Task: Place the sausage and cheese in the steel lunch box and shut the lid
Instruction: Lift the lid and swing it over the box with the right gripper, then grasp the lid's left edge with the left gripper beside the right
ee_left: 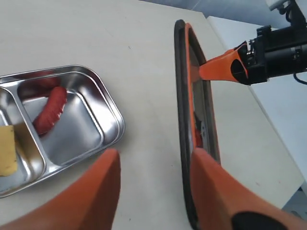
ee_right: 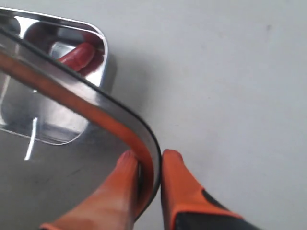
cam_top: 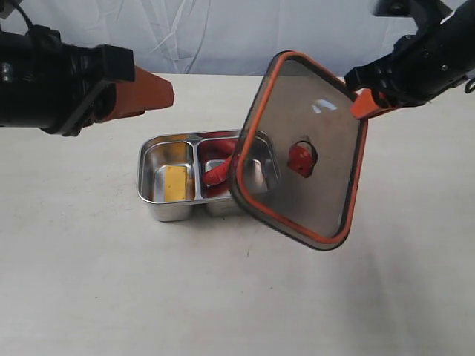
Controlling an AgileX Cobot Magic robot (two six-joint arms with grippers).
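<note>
R gripper (ee_right: pixel 149 155) jaws pinch lid (cam_top: pixel 304 148) rim, tilted over steel lunch box (cam_top: pixel 171 211), prob. ready to close it. Sausage (ee_left: pixel 50 109) & cheese (cam_top: pixel 175 182) lie inside box. L gripper (ee_left: pixel 156 155) jaws spread, empty, clear of box.

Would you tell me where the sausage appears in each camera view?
Exterior: the sausage lies in the steel lunch box's right compartment, partly behind the lid.
Left wrist: diagonal in the compartment nearer the lid.
Right wrist: its end shows past the lid's edge.
Shared landmark: the lid.
</note>
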